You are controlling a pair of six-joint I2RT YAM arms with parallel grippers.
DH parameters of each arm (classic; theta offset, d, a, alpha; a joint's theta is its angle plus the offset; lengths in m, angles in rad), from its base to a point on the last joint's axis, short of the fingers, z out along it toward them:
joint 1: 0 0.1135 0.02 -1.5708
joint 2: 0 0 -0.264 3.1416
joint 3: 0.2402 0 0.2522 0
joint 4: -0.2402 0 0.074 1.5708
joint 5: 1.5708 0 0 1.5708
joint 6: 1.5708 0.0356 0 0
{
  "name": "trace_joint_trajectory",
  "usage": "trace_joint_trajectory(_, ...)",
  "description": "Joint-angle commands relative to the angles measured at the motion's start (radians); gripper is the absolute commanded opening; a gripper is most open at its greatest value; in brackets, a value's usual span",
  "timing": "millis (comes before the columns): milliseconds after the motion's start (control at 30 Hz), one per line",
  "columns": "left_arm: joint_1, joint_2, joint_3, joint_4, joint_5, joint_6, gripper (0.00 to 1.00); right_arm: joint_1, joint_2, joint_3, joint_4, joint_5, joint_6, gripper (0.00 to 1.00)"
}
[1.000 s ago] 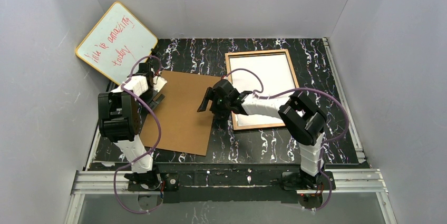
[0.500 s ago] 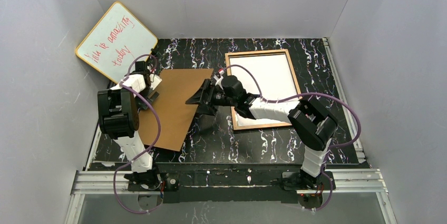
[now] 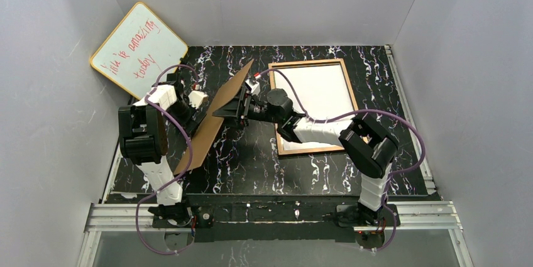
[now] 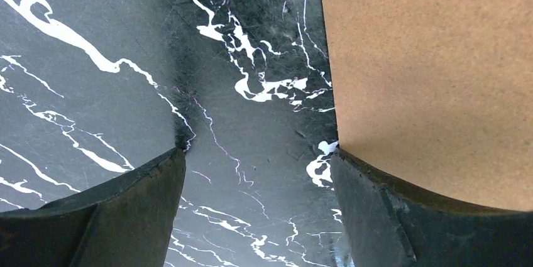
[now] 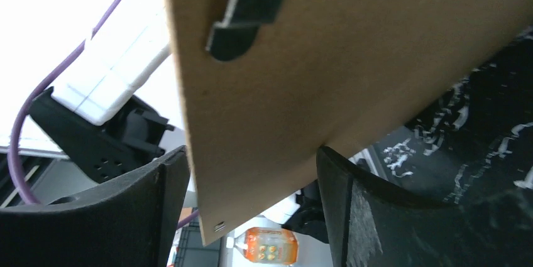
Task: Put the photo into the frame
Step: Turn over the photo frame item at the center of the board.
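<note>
The frame (image 3: 275, 107) lies back-up on the right of the table, its wood-coloured border showing. A white sheet (image 3: 314, 94) fills it, the photo's plain back; the picture side is hidden. The brown hardboard backing panel (image 3: 214, 119) stands steeply on its lower edge, left of the frame. My right gripper (image 3: 229, 108) is open under the panel's raised side. In the right wrist view the panel (image 5: 352, 59) lies across the open gripper (image 5: 251, 154). My left gripper (image 3: 193, 108) is open and empty on the panel's other side. In the left wrist view the gripper (image 4: 258, 154) has the panel (image 4: 434, 72) against its right finger (image 4: 377, 217).
A yellow-edged whiteboard (image 3: 138, 47) with red writing leans in the back left corner. Grey walls close in the table on three sides. A metal clip (image 5: 248, 3) sits on the panel's face. The black marbled table (image 3: 251, 160) shows in front of the panel.
The backing panel has gone from lying flat to standing steeply on edge. My right gripper moved left and up under its right side. My left gripper stayed by its left side.
</note>
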Motion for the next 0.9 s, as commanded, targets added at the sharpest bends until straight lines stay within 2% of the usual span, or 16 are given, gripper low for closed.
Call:
trace_joint_trajectory(0,-0.014,0.009,-0.036,-0.043,0.117,-0.040,0.84,-0.006,-0.166,0.035,-0.354,0.109,-0.144,0.74)
trace_joint_trajectory(167,-0.015,-0.011,-0.010,-0.038,0.103,-0.042,0.85,-0.008,-0.240,0.098,-0.652,0.208,-0.262,0.63)
trace_joint_trajectory(400,-0.015,-0.102,0.047,-0.058,0.119,-0.047,0.92,-0.012,-0.178,0.201,-0.869,0.232,-0.303,0.24)
trace_joint_trajectory(467,-0.015,-0.155,0.076,-0.072,0.150,-0.039,0.98,-0.018,-0.153,0.232,-0.920,0.226,-0.303,0.19)
trace_joint_trajectory(633,-0.015,-0.354,0.120,-0.098,0.298,-0.001,0.98,-0.037,-0.132,0.279,-1.020,0.245,-0.275,0.01)
trace_joint_trajectory(767,-0.017,-0.570,0.086,-0.113,0.487,0.079,0.98,-0.089,-0.140,0.287,-0.995,0.205,-0.184,0.01)
trace_joint_trajectory(867,-0.020,-0.698,0.077,-0.139,0.578,0.131,0.98,-0.129,-0.132,0.337,-0.963,0.164,-0.116,0.01)
